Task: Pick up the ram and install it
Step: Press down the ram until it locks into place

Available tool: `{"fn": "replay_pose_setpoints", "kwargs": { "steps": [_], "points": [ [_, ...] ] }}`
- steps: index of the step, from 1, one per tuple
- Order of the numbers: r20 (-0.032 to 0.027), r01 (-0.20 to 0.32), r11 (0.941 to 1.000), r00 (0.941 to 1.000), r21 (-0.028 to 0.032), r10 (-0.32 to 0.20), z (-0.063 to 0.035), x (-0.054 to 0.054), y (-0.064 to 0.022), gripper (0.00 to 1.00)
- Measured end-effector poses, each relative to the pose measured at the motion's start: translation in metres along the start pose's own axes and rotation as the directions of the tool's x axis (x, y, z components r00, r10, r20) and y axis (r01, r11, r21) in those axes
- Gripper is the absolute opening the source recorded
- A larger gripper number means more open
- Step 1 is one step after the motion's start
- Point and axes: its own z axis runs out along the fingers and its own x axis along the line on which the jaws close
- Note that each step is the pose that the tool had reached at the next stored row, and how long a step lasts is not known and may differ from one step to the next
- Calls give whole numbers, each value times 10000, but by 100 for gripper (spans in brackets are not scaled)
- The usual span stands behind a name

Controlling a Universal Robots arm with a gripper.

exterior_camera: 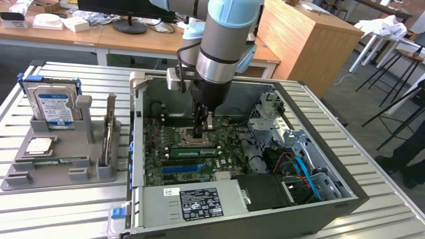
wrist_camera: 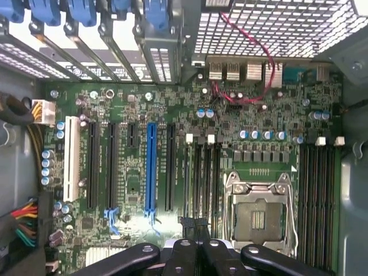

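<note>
The ram point(exterior_camera: 194, 152), a long green stick with dark chips, lies along a slot on the motherboard point(exterior_camera: 174, 172) inside the open computer case point(exterior_camera: 319, 211). It sits just on the near side of the processor socket point(exterior_camera: 196, 137). My gripper point(exterior_camera: 202, 130) hangs down into the case above the socket and the ram slots. In the wrist view the black fingers point(wrist_camera: 185, 225) are pressed together, with nothing visible between them. My gripper point(wrist_camera: 195, 223) points down at the row of dark ram slots point(wrist_camera: 206, 178) beside the socket point(wrist_camera: 259, 214). I cannot tell whether the fingertips touch the ram.
A grey parts tray point(exterior_camera: 20, 179) on the exterior view's left holds a hard drive point(exterior_camera: 54, 105), a silver processor chip point(exterior_camera: 39, 145) and an upright card point(exterior_camera: 108, 132). A long blue slot point(wrist_camera: 151, 167), cables point(wrist_camera: 23, 221) and the case's metal walls surround the gripper. Desks stand behind.
</note>
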Motion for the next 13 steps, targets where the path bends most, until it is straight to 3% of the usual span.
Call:
{"fn": "replay_pose_setpoints", "kwargs": {
  "steps": [13],
  "points": [
    [0,-1,10000,10000,0,1,14,-1,144,10]
  ]
}}
